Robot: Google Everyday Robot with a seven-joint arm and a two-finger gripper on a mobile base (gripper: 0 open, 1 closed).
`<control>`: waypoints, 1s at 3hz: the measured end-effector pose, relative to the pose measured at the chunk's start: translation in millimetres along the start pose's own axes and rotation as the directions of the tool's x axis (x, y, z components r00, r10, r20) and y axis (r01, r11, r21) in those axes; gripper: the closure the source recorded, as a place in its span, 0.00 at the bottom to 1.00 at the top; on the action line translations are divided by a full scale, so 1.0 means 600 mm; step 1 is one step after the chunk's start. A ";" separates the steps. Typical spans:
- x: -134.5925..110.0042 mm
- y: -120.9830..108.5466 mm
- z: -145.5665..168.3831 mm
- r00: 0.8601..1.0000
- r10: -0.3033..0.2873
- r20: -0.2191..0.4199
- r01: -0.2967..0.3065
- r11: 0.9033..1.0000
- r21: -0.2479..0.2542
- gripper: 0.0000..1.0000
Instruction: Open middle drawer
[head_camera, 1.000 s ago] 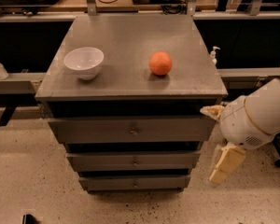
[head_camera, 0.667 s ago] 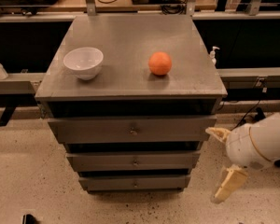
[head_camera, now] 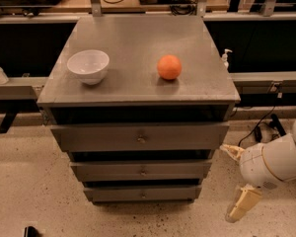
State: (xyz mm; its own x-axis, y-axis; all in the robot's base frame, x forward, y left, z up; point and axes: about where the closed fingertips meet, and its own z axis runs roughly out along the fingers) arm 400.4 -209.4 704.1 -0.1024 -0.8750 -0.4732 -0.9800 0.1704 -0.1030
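Observation:
The middle drawer (head_camera: 108, 171) is a low grey front panel with a small round knob (head_camera: 143, 171). It sits flush and closed between the taller top drawer (head_camera: 98, 138) and the narrow bottom drawer (head_camera: 113, 194) of the grey cabinet. My gripper (head_camera: 235, 180) hangs at the lower right, beside the cabinet's right side and about level with the middle and bottom drawers. Its two tan fingers (head_camera: 244, 203) are spread apart and hold nothing. It touches no drawer.
A white bowl (head_camera: 88, 66) and an orange (head_camera: 169, 67) rest on the cabinet top (head_camera: 138, 38). A speckled floor (head_camera: 29, 181) surrounds the cabinet. Cables (head_camera: 264, 125) lie on the floor at the right, behind my arm. Dark benches run behind the cabinet.
My arm and gripper have dropped lower and drifted right, away from the cabinet's right edge. The drawers, bowl and orange have not moved.

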 end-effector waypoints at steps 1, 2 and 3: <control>-0.010 0.005 0.004 0.997 -0.052 0.056 0.054 0.998 -0.030 0.00; -0.032 0.035 0.054 0.972 -0.144 0.186 0.159 0.985 -0.065 0.00; -0.065 0.053 0.139 0.942 -0.261 0.209 0.272 0.962 -0.024 0.00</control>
State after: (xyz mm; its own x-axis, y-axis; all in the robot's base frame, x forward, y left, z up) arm 387.2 -132.0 646.2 0.1948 -0.7744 -0.6020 -0.9747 -0.0843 -0.2069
